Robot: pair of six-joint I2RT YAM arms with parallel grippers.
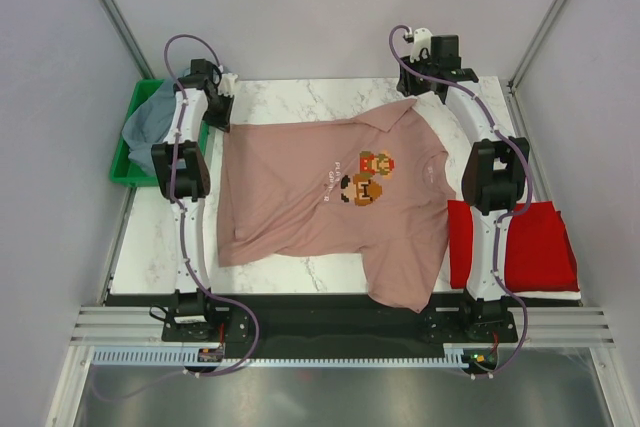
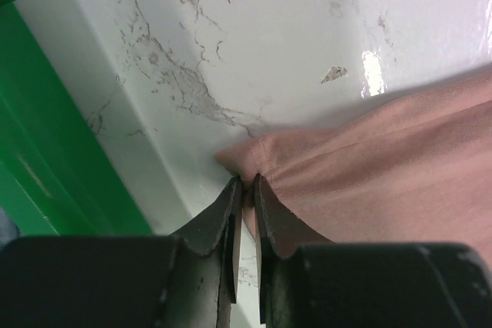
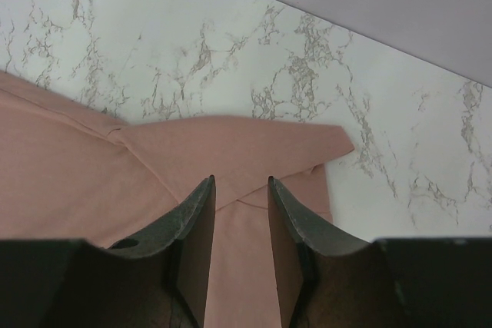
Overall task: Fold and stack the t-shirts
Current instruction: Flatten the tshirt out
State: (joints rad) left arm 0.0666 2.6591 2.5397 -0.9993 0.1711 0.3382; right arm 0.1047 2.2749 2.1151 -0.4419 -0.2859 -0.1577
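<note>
**A:** What does the left pincer (image 2: 246, 183) do?

**B:** It is clenched on the dusty-pink t-shirt (image 2: 384, 159). Its two fingers stand almost together, and a small fold at a corner of the cloth is pinched between the tips. From there the cloth runs away to the right of this pincer, over the marble table (image 2: 269, 36).

**A:** And on its other side?

**B:** To its left is the green bin (image 2: 46, 159), just beside the table edge. In the view from above, the grey-blue t-shirt (image 1: 150, 119) lies in this bin, apart from the pincer.

**A:** Is the right pincer (image 3: 240, 183) also gripping?

**B:** No, it is released. Its fingers stand apart above a sleeve of the same pink shirt, and the cloth shows flat in the gap between them. The tip of the sleeve lies just ahead of the fingers and to their right. The fingertips do not touch the cloth.

**A:** Where is the red t-shirt (image 1: 535, 242)?

**B:** Well behind the right pincer, as a neat rectangle near the base of that arm. The pink shirt is spread with its print up between the two pincers.
</note>
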